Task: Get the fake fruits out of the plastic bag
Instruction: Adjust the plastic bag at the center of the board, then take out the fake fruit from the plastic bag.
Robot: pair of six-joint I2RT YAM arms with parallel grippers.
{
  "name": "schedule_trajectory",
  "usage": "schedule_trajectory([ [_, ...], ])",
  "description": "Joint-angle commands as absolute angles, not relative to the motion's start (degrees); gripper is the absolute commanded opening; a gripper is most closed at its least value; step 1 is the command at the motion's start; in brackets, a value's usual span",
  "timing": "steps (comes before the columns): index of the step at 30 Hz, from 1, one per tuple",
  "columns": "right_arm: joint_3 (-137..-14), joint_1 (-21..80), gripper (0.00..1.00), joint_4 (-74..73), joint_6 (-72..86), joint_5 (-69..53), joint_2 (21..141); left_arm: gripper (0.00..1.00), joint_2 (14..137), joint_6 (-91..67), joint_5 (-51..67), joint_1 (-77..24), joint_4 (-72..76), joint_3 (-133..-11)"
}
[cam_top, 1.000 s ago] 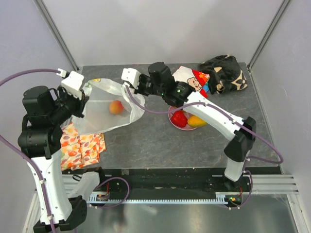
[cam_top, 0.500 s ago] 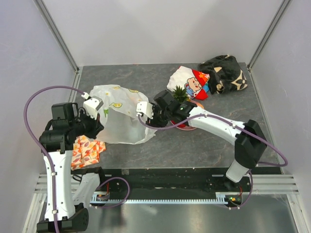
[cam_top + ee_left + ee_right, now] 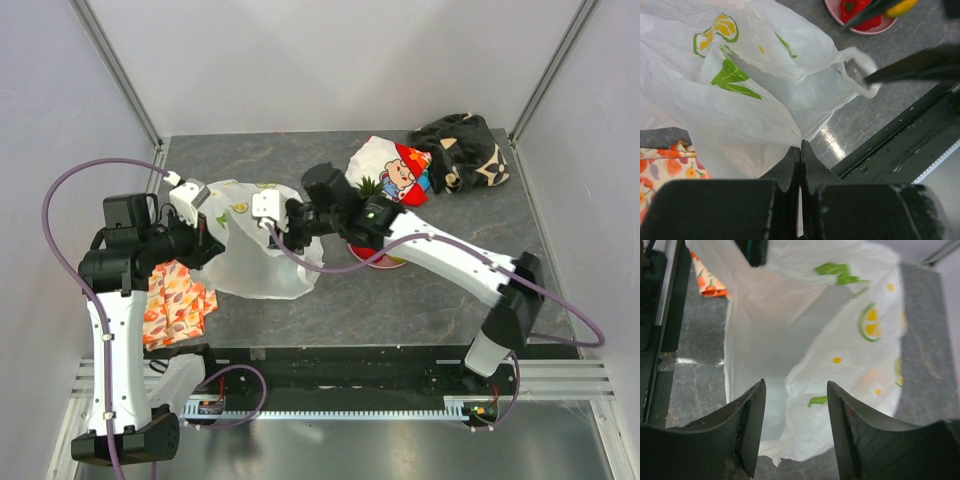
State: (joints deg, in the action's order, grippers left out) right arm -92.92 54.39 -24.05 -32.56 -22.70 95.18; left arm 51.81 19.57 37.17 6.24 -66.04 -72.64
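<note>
Left jaws pinch plastic bag [image 3: 740, 115]; right jaws gape.

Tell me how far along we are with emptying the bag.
Done: a red fruit and a yellow fruit sit in the pink bowl. In hand: left end effector pinches the plastic bag; right end effector is open at its mouth. Left: a faint orange shape inside, probably one fruit.
</note>
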Motion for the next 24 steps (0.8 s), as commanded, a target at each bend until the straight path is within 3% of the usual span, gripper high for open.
schedule_trajectory([
  [1,-93.3,55.2,0.57,-25.3,-33.8,-29.0,101.8,0.02,52.2,13.4,42.2,6.2,-63.8,-75.1],
  [9,-94.5,56.5,0.47,-26.7,-33.8,-33.7,104.3,0.02,53.3,8.2,46.6,6.9,-63.1,-76.5],
  [24,-96.0,56.5,0.47,-15.7,-21.7,-24.5,114.9,0.02,55.7,5.6,59.1,8.9,-70.8,-88.7],
])
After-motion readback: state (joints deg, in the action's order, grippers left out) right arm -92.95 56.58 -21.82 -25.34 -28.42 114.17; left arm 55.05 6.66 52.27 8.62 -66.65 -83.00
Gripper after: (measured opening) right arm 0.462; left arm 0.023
